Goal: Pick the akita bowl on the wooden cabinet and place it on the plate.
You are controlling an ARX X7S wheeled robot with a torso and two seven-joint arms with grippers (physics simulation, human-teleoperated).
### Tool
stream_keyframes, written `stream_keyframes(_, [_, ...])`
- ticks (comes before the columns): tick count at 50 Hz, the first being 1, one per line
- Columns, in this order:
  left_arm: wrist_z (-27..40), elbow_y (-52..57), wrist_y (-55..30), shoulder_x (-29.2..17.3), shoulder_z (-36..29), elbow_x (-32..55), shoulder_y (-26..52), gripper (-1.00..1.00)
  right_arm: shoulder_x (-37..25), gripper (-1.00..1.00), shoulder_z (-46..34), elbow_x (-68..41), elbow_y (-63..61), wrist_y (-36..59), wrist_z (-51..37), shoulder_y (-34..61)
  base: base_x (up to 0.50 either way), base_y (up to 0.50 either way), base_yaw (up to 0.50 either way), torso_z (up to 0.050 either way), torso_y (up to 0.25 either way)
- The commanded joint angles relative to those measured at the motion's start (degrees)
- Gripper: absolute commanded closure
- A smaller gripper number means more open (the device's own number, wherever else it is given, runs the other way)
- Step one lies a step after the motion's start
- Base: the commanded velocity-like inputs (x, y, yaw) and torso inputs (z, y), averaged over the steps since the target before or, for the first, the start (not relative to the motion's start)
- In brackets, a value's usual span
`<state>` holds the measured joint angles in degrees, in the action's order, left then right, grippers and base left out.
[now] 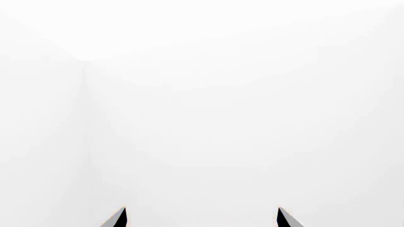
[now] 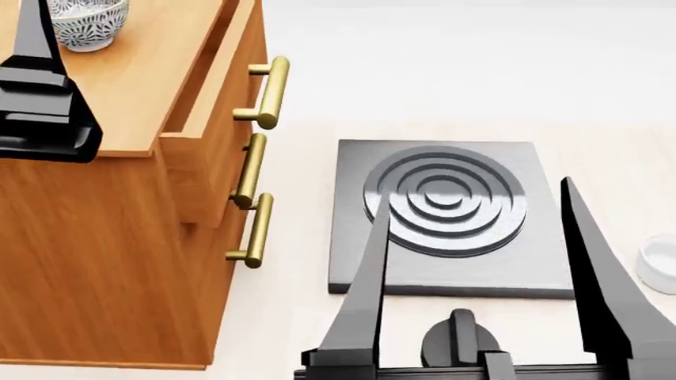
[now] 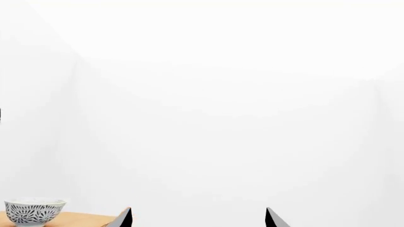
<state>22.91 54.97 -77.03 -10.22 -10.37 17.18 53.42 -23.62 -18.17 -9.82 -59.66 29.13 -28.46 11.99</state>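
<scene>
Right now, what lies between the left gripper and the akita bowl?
Only bare wooden cabinet top: in the head view the left gripper sits beside the akita bowl, nothing between.

No readable text, label, brand, number or sign anywhere.

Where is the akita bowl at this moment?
The akita bowl stands on the wooden cabinet, top left of the head view, just beside the left gripper.

We see the akita bowl [image 2: 87, 22] near the wooden cabinet [image 2: 127, 103] top's far edge, bare wood beside it, our left gripper [image 2: 37, 71] close alongside.
</scene>
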Motion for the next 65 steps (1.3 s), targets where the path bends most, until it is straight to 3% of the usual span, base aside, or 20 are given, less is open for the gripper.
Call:
stream_keyframes(1, [0.58, 3.50, -4.47, 0.80, 0.27, 1.71, 2.46, -1.00, -2.35, -1.00, -1.29, -0.81, 0.09, 0.34, -3.83, 0.91, 0.00, 0.00, 0.00, 0.000, 0.000])
stream_keyframes(13, [1.77, 3.76, -5.03, 0.44, 0.29, 3.79, 3.28, -1.00, -4.21, -1.00, -3.15, -0.95, 0.23, -0.24, -6.12, 1.58, 0.11, 0.39, 0.00, 0.000, 0.000])
stream_keyframes(35, [3.80, 4.25, -5.93, -0.03, 0.68, 6.85, 3.96, -1.00, -5.48, -1.00, -3.04, -3.97, 0.16, -0.23, -8.75, 2.63, 0.13, 0.00, 0.00, 0.000, 0.000])
stream_keyframes(50, [16.96, 2.17, -12.58, -0.56, 4.86, 27.99, 14.76, -1.00, -6.62, -1.00, -4.12, -4.85, 0.74, -1.51, -9.70, 2.90, 0.00, 0.00, 0.00, 0.000, 0.000])
stream_keyframes(57, [16.38, -5.43, -8.01, -1.52, -0.07, 27.35, 18.00, -1.00, -7.16, -1.00, -4.05, -5.45, 0.57, -1.84, -10.17, 2.94, 0.00, 0.00, 0.00, 0.000, 0.000])
stream_keyframes(65, [10.28, -18.63, 2.51, -5.02, -6.56, 22.28, 21.05, -1.00, -7.87, -1.00, -4.44, -5.91, 0.45, -2.27, -10.85, 3.22, 0.00, 0.00, 0.00, 0.000, 0.000])
